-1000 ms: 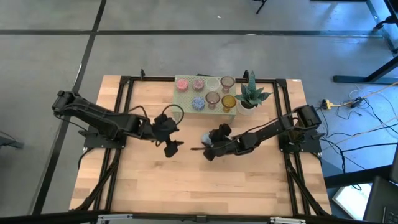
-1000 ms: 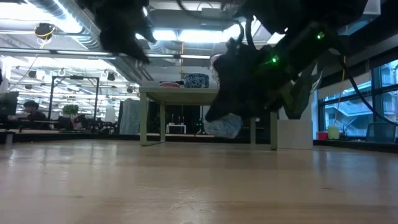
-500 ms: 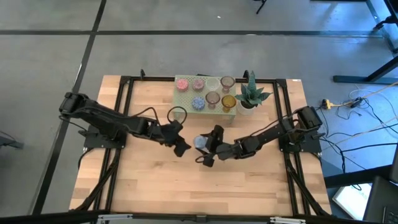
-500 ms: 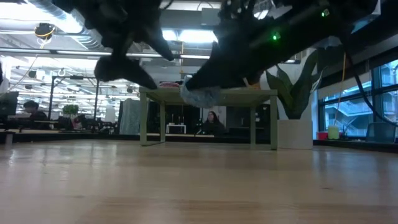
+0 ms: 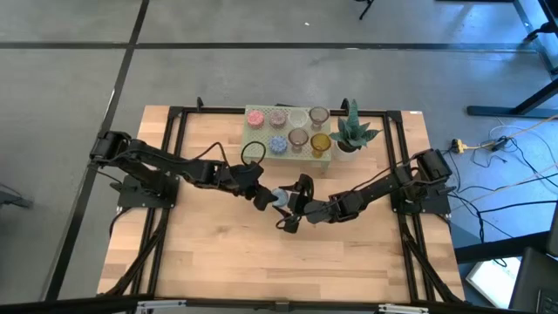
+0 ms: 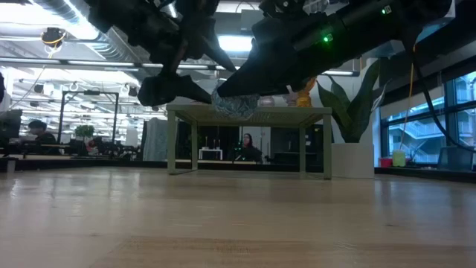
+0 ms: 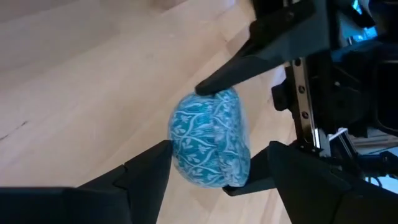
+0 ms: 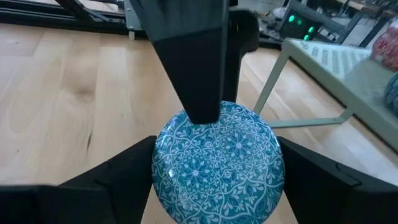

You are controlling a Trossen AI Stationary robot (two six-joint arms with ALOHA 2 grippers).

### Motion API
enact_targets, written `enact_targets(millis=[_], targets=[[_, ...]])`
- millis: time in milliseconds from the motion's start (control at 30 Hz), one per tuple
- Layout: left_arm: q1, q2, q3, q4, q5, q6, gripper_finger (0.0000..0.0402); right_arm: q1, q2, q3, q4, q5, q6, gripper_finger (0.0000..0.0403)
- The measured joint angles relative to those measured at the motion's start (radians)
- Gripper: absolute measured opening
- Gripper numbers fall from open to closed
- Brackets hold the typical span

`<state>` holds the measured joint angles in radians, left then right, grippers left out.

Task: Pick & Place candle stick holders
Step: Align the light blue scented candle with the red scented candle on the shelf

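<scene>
between both pincers, blue candle stick holder (image 5: 281,197), held above table (image 5: 349,253)

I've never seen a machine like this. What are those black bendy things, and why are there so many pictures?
They are two robot arms at a wooden table. Four cameras took these pictures: one above, one low at table height, one on each wrist. Each arm ends in a two-finger gripper. The right gripper holds a blue patterned candle holder above the table, and the left gripper has its open fingers either side of it, as if taking it over. At the table's far edge a pale green stand carries more little holders, with a spiky potted plant beside it.
</scene>
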<state>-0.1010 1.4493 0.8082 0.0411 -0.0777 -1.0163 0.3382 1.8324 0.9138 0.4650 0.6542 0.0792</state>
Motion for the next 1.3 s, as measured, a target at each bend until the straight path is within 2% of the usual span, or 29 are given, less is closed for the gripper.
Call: enact_targets(millis=[133,300,667,833,1100,1300], targets=[[0.016,0.005,0.000,0.002,0.043,-0.002,0.0262,0.000,0.000,0.000,0.021,0.007,-0.017,0.0302],[0.018,0.007,0.000,0.002,0.047,0.006,0.0259,0.000,0.000,0.000,0.054,0.012,-0.044,0.0302],[0.020,0.006,0.000,0.014,0.032,0.032,0.0197,-0.002,0.000,0.000,0.078,0.046,-0.069,0.0302],[0.020,0.006,0.000,0.017,0.032,0.042,0.0202,-0.002,0.000,0.000,0.079,0.048,-0.069,0.0306],[0.018,0.006,0.000,0.026,0.035,0.073,0.0202,-0.002,0.000,0.001,0.086,0.015,-0.064,0.0342],[0.018,0.006,0.000,0.025,0.023,0.085,0.0202,0.001,0.000,0.001,0.081,0.020,-0.064,0.0350]])
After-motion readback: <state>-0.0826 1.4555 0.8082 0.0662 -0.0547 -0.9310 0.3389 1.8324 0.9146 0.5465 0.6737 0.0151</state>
